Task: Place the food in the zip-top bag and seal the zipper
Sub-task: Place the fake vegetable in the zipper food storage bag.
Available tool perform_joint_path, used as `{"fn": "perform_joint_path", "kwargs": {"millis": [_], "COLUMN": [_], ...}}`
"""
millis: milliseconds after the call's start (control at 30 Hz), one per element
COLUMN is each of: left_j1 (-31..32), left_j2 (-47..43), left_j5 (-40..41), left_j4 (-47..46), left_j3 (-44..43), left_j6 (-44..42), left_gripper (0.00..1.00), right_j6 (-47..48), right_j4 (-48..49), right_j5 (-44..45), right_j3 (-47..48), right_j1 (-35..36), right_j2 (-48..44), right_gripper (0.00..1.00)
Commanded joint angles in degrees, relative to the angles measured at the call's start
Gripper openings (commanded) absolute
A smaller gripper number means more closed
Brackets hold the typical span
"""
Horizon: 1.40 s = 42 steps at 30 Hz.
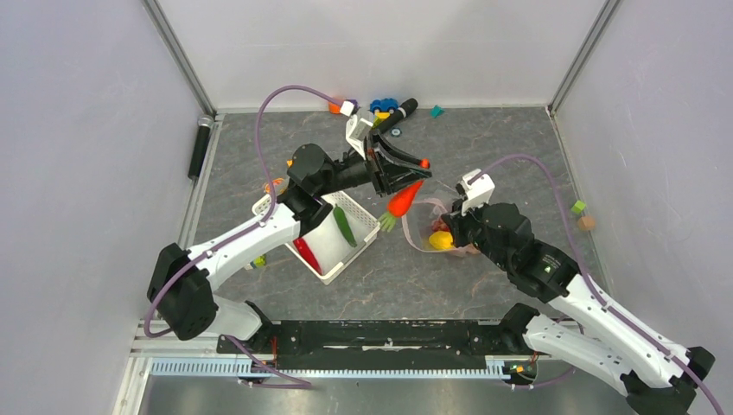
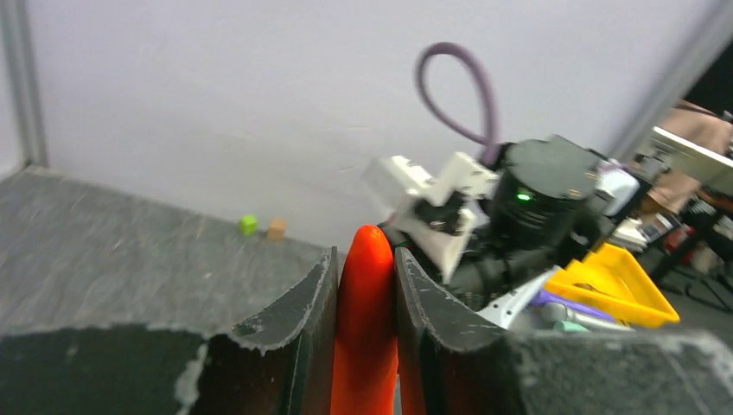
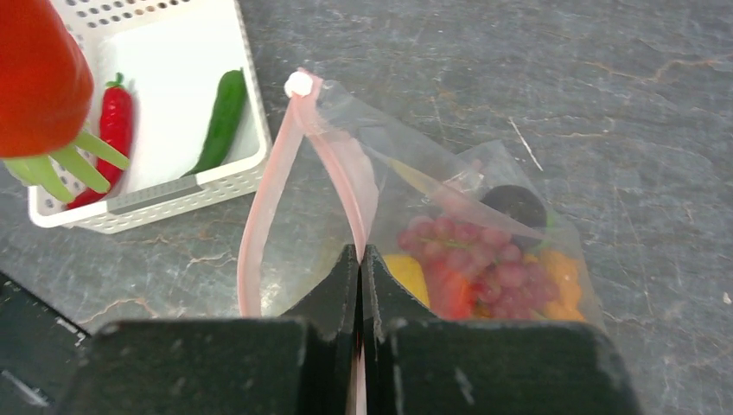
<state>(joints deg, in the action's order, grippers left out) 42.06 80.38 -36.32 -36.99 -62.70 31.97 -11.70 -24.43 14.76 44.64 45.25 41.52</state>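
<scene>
I have the left gripper (image 1: pixel 413 178) clamped on the carrot (image 1: pixel 403 201) above the tabletop (image 1: pixel 493 143); the right gripper (image 3: pixel 360 259) pinches the zipper (image 3: pixel 258 216) of the bag (image 3: pixel 415 164).

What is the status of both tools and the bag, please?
Left tool shut on carrot, aloft between basket and zip-top bag. Right tool pinching zipper, mouth open, grapes inside. Chilli and cucumber in basket. Nothing blocking the mouth.

Carrot (image 2: pixel 366 328) lower end past btm edge, L wrist view; bag (image 3: pixel 406 164) near rim behind R gripper (image 3: pixel 360 252)
</scene>
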Motion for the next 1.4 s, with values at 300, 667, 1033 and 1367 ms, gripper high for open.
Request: {"fn": "perform_joint_path", "kwargs": {"millis": [300,667,1033,1367], "left_j1": [4.84,6.63,6.89,6.90], "left_j2": [1.55,9.70,10.80,8.36], "left_j5": [-9.05,-11.08,-14.16,-13.58], "left_j4": [-18.60,-21.94,-22.43,-15.89], "left_j3": [-0.46,-0.23,5.05,4.54], "left_j6": [-2.73,-3.59,-7.45,-9.26], "left_gripper": [0.02,0.02,0.46,0.99], "right_j6": [-0.35,-1.02,0.01,0.12], "right_j4": [-0.39,-2.12,-2.32,-2.43], "right_j5": [-19.26,-11.81,-8.84,-6.43], "right_j3": [11.31,8.97,9.50,9.06], "right_j1": [0.10,0.10,0.06,0.10], "right_j2": [0.01,-2.31,-2.58,-2.24], "right_gripper": [0.00,0.00,0.00,0.01]}}
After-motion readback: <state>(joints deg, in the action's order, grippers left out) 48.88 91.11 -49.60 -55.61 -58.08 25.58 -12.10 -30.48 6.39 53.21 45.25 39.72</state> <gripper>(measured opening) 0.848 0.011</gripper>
